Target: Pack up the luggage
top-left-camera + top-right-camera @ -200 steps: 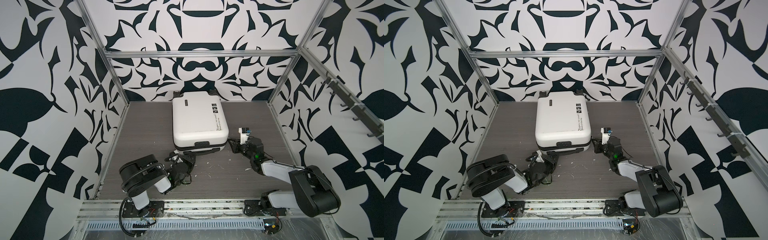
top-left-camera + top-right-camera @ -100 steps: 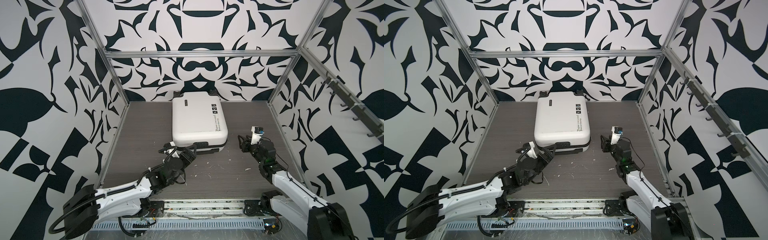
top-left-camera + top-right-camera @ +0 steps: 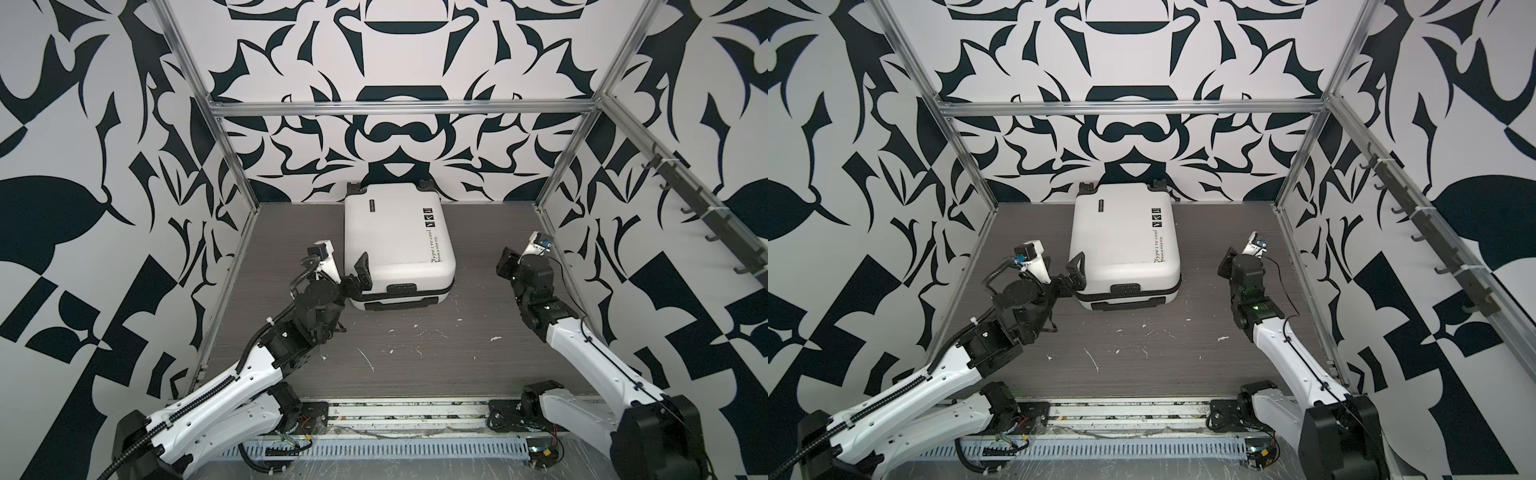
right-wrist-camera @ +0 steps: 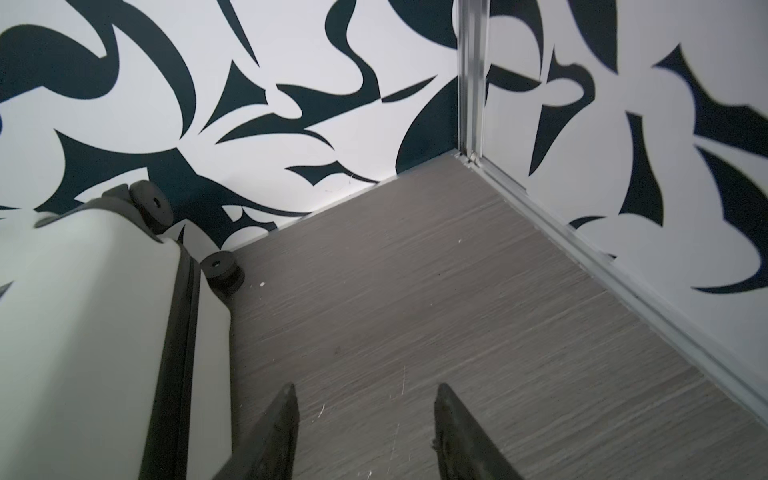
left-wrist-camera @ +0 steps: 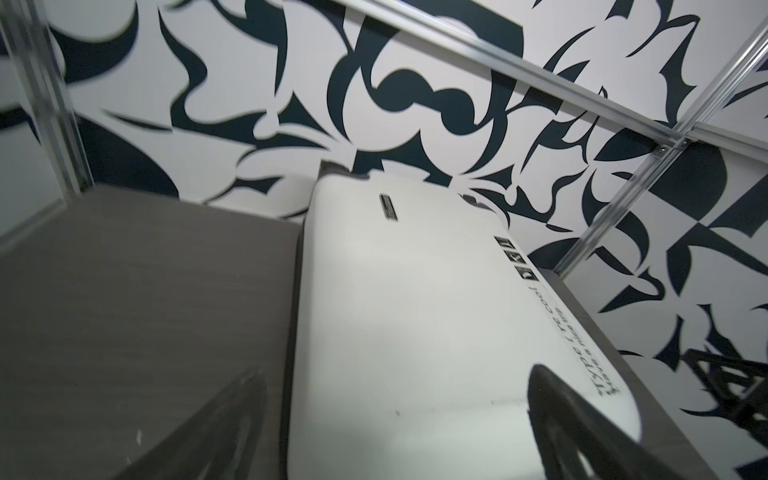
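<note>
Left pincer (image 3: 360,272), spread wide and gripping nothing, straddles the near left corner of the luggage (image 3: 395,241), which lies closed and flat at the rear middle of the table (image 3: 415,374). Its white shell bears three square stickers (image 3: 429,217) and black script (image 3: 435,248) ending "cool", with "Have a nice trip" alongside; a small black plate (image 3: 372,205) is illegible. Right pincer (image 4: 365,392), half open and empty, hangs over the table right of the luggage.

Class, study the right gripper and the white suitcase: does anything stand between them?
Nothing visible does. Between the right gripper and the luggage there is only a bare stretch of table. The gripper's jaws stand apart and hold nothing.
</note>
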Controlling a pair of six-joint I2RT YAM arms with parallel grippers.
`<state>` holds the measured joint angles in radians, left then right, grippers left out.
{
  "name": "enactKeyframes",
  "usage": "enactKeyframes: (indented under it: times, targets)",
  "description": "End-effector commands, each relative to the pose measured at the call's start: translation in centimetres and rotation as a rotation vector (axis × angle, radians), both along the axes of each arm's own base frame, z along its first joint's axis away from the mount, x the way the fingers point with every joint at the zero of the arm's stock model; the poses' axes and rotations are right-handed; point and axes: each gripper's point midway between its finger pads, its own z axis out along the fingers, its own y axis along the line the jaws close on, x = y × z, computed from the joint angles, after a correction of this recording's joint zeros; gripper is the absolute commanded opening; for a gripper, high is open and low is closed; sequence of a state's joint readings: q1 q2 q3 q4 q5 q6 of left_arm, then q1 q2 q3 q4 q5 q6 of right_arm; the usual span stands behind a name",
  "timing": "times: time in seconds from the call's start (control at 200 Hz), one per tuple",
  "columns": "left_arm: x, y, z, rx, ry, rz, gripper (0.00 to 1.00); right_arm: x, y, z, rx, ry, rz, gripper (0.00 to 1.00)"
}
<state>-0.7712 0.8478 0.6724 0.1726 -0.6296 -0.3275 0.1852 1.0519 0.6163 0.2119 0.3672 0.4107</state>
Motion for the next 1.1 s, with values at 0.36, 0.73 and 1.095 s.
enactKeyframes:
  times: [0.36, 0.73, 1.095]
  targets:
    - [9.8, 18.2, -8.1, 0.095, 0.179, 0.415, 0.99, 3.8, -3.0, 2.2, -0.368, 0.007, -0.031, 0.62]
    - [8.5, 19.8, -17.0, 0.229, 0.279, 0.430, 0.99, 0.4, -3.9, -8.2, -0.367, 0.145, -0.013, 0.62]
    - [8.7, 14.9, -20.6, 0.323, 0.120, 0.266, 0.99, -0.8, -2.4, -11.8, -0.313, -0.015, 0.061, 0.64]
